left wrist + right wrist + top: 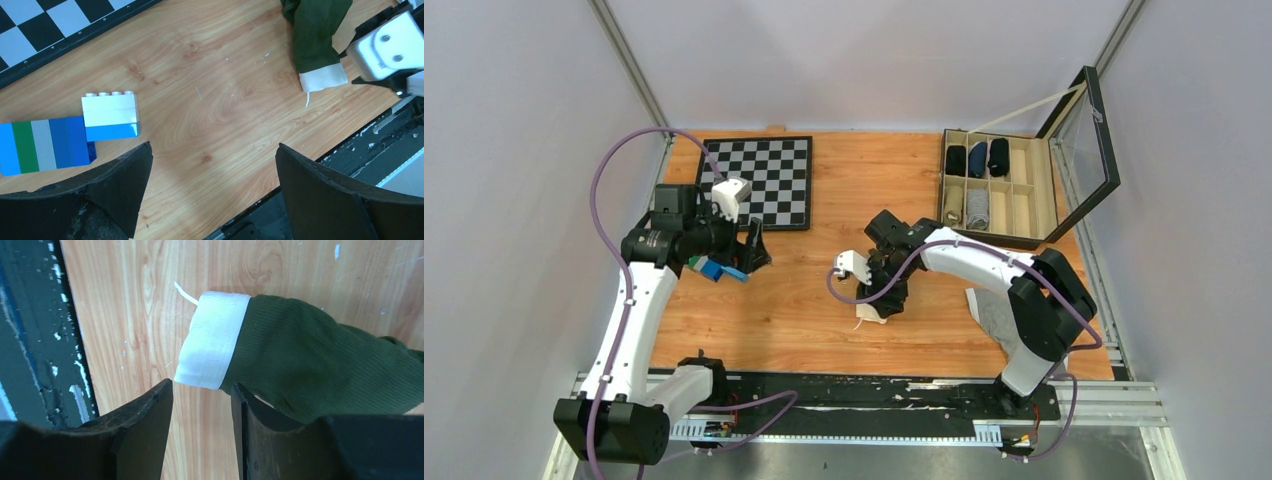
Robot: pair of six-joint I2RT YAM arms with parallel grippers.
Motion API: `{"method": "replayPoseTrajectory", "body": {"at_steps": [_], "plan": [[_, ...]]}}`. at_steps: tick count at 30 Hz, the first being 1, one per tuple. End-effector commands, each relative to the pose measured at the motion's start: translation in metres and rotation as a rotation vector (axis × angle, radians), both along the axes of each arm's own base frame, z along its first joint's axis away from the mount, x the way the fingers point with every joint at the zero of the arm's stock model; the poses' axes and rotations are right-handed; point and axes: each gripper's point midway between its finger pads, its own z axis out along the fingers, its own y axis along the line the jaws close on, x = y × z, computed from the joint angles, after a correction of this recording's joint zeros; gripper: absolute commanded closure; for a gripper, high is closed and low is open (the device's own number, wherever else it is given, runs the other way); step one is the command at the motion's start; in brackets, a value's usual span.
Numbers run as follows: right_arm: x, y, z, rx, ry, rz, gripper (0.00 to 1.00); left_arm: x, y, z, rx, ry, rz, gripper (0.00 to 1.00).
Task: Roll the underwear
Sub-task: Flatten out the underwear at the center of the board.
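Note:
The underwear [310, 360] is dark green with a white waistband [212, 340]. It lies folded into a long strip on the wooden table, near the front middle. My right gripper [200, 387] hovers right at the waistband end, open, with only bare wood between its fingers. From above, this gripper [882, 290] covers most of the underwear [871, 315]. The left wrist view has the underwear [315, 35] at its top right. My left gripper [212, 150] stands wide open and empty over the table, well to the left [754, 250].
Toy bricks [110, 116] in blue, green, grey and white lie beside the left gripper [719, 270]. A chessboard [759, 180] sits at the back left. An open compartment box [1024, 200] holding rolled items stands at the back right. A grey cloth [994, 310] lies by the right arm.

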Motion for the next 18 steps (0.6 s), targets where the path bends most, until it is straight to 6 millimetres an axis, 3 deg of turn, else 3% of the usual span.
{"method": "replayPoseTrajectory", "body": {"at_steps": [1, 7, 11, 14, 18], "plan": [[0.011, 0.007, -0.019, -0.046, -0.082, -0.080, 0.53, 0.000, 0.001, 0.021, -0.018, -0.019, 0.041, 0.01], [0.003, 0.005, -0.036, -0.084, -0.035, -0.123, 0.54, 0.001, 0.006, 0.050, -0.032, -0.043, 0.114, 0.01], [0.011, 0.003, -0.037, -0.108, -0.078, -0.129, 0.86, 0.001, 0.001, 0.074, -0.047, -0.143, 0.073, 0.01], [0.013, 0.010, -0.019, -0.071, -0.062, -0.117, 0.97, -0.001, -0.007, 0.082, -0.060, -0.209, -0.002, 0.03], [0.011, 0.012, 0.019, 0.031, 0.029, -0.112, 1.00, -0.036, -0.050, 0.084, -0.058, -0.248, -0.354, 0.06]]}}
